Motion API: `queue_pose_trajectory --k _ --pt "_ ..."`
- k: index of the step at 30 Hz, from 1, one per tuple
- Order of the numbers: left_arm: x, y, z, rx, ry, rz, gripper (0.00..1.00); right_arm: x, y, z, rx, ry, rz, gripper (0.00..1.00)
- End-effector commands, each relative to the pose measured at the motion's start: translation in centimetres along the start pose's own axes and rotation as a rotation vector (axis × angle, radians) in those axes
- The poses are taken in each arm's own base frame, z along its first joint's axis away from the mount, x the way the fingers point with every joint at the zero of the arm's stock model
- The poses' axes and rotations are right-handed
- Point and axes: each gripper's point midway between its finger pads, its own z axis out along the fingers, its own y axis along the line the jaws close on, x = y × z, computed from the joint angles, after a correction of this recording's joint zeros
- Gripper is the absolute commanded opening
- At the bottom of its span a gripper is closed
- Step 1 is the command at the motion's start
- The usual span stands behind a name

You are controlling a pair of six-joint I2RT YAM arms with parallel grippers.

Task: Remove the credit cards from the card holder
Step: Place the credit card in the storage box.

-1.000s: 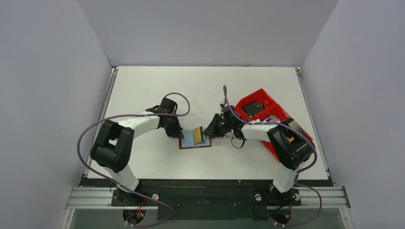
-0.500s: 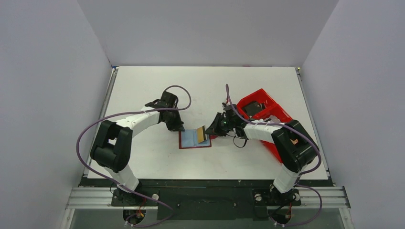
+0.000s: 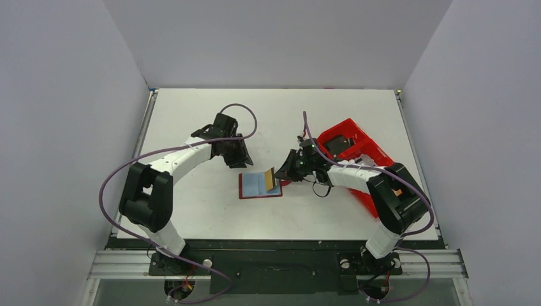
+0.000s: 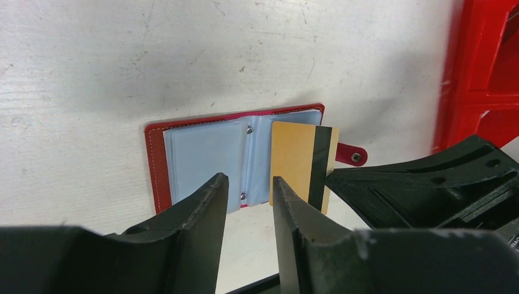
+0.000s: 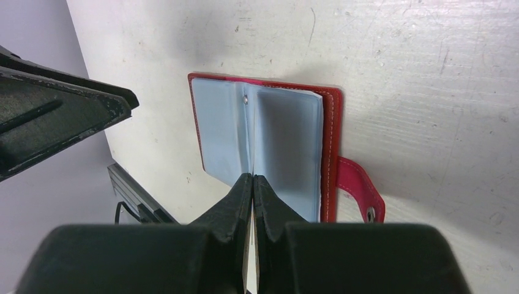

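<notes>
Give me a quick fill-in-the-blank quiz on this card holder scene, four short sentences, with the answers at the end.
The card holder lies ___ rather than folded shut.
The right gripper pinches a tan card with a ___ stripe.
The left gripper has its jaws apart and holds ___.
The tray near the right arm is ___.
Answers: open; black; nothing; red.

- The white table (image 3: pixel 191 115) has a scuffed, faintly scratched top.
- A dark-red card holder (image 3: pixel 252 185) lies spread open and flat near the table's middle, pale blue sleeves facing up.
- The holder's snap strap (image 4: pixel 351 154) rests on the surface on the side facing the tray.
- A bright red compartment tray (image 3: pixel 349 125) sits toward the right edge, apart from the holder.
</notes>
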Motion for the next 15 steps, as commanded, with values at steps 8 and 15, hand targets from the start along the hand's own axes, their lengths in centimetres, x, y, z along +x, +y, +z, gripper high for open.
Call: queue_pose_trajectory --k 8,15 --pt "-1.6 -3.1 -3.6 0.148 -0.047 0.027 0.36 -2.7 3.7 -2.3 -0.077 -0.083 -0.041 0.0" --pt "-1.9 -3.4 -4.3 0.194 -0.06 0.022 0.37 -3.3 4.4 -3.3 -0.094 -0.1 -0.044 0.0"
